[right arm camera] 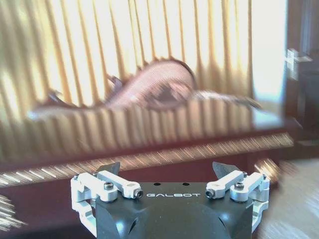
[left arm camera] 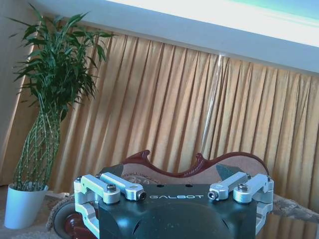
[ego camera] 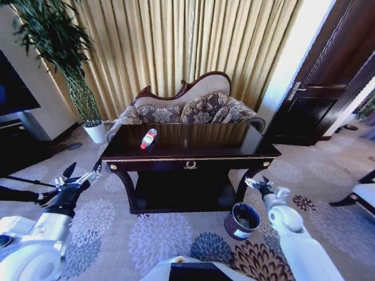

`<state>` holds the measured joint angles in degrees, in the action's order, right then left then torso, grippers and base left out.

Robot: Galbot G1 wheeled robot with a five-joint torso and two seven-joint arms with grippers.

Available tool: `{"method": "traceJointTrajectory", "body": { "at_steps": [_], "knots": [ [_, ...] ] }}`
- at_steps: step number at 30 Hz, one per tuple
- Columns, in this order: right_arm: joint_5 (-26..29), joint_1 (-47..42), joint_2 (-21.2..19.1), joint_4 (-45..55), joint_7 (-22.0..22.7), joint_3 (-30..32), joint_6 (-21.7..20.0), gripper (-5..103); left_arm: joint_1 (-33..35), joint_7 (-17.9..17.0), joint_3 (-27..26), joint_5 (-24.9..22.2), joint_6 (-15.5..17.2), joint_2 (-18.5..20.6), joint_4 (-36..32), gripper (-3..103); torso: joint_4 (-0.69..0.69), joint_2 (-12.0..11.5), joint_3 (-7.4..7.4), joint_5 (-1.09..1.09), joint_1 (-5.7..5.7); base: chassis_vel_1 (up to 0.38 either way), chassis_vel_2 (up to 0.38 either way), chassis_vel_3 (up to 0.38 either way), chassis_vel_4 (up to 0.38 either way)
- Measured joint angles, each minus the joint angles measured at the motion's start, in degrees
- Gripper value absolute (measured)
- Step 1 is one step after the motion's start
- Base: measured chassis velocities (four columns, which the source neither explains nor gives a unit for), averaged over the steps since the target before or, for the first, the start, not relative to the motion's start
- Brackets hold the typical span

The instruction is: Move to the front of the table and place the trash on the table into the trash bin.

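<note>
"GALBOT" was printed on each wrist housing. The table (ego camera: 193,153) stood ahead, a gold ornament (ego camera: 190,165) at the middle of its front edge. A clear bottle (ego camera: 148,139) with a red label and red cap lay on its side near the table's back left corner. The trash bin (ego camera: 242,220), with a white label, stood on the carpet by the table's front right leg.

The left gripper (ego camera: 79,172) hovered off the front left corner, fingers apart. The right gripper (ego camera: 256,184), also spread, hung beside the front right leg above the bin. A sofa (ego camera: 190,108), gold curtains (ego camera: 176,41) and a potted plant (ego camera: 88,117) stood behind.
</note>
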<state>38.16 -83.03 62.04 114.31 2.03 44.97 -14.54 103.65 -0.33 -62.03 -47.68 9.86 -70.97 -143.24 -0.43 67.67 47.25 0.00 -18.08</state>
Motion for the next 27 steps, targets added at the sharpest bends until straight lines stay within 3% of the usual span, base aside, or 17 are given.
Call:
{"method": "traceJointTrajectory", "body": {
  "at_steps": [8,14,18,27],
  "knots": [
    [2.59,-3.85,0.97,19.82,0.83,-0.42,-3.36,100,0.19,0.09,-0.86,0.06,-0.01,0.18,0.00,100,0.01,0.00,0.00,-0.02,0.00,0.000,0.000,0.000,0.000],
    [1.42,-3.61,1.03,23.05,1.28,-1.36,-3.83,100,0.39,0.35,-1.27,-0.03,-0.13,0.26,0.00,100,0.01,0.00,0.00,-0.01,0.00,0.000,0.000,0.000,0.000],
    [-5.95,-4.71,1.31,23.19,0.80,-1.39,-3.85,100,0.84,0.34,-2.85,-0.32,0.93,0.41,0.00,100,0.00,0.00,0.00,0.01,0.00,0.000,0.000,0.000,0.000],
    [-6.73,-3.94,1.49,22.58,1.33,-1.79,-5.32,100,0.79,-1.47,-6.21,-0.14,4.79,1.19,0.00,100,0.01,0.00,0.00,0.00,0.00,0.000,0.000,0.000,0.000]
  ]
}}
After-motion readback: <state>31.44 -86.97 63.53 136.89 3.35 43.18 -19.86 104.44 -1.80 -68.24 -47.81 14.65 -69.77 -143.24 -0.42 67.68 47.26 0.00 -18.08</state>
